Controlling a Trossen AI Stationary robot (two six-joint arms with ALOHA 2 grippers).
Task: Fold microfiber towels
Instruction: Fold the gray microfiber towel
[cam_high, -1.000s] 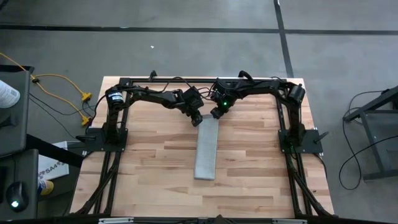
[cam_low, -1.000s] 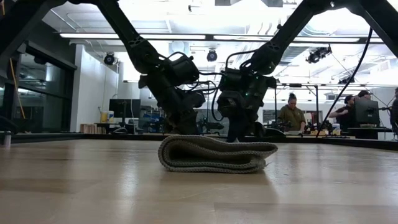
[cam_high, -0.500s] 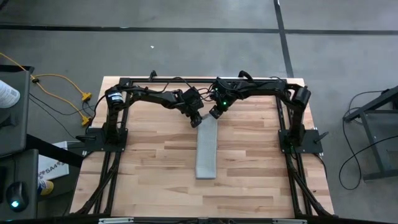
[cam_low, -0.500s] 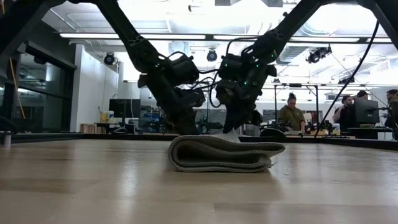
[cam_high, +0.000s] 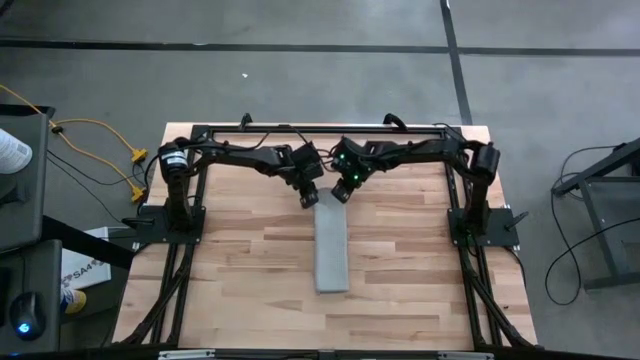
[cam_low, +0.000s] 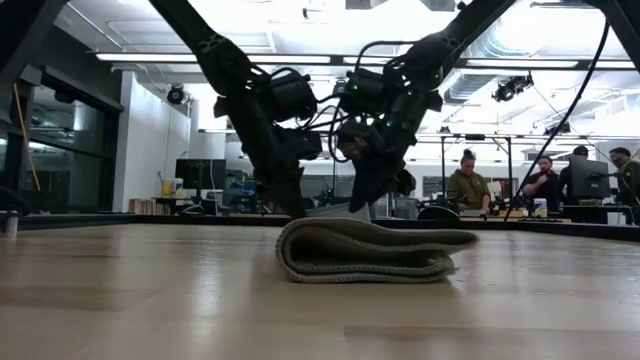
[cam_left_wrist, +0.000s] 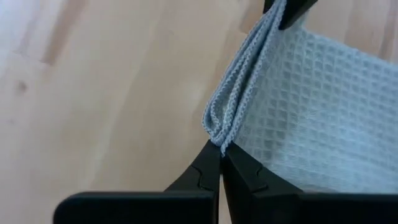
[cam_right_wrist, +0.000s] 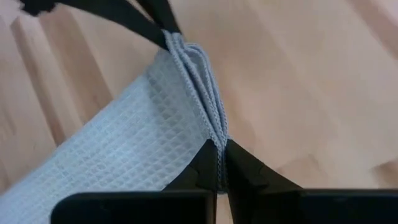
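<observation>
While the folded towel (cam_high: 331, 248) runs lengthwise down the table (cam_high: 240, 260) away from us, our left tool (cam_high: 309, 200) and right tool (cam_high: 341, 194) pinch its far end's two corners.

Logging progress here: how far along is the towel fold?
Done: the towel is already a narrow layered strip on the table. In hand: left gripper and right gripper each pinch a far-end corner. Left: bringing that end over the near end.

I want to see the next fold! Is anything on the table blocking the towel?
Nothing visible does. The left hand and right hand each pinch a far corner of the folded towel, and only bare wooden table lies around it.
</observation>
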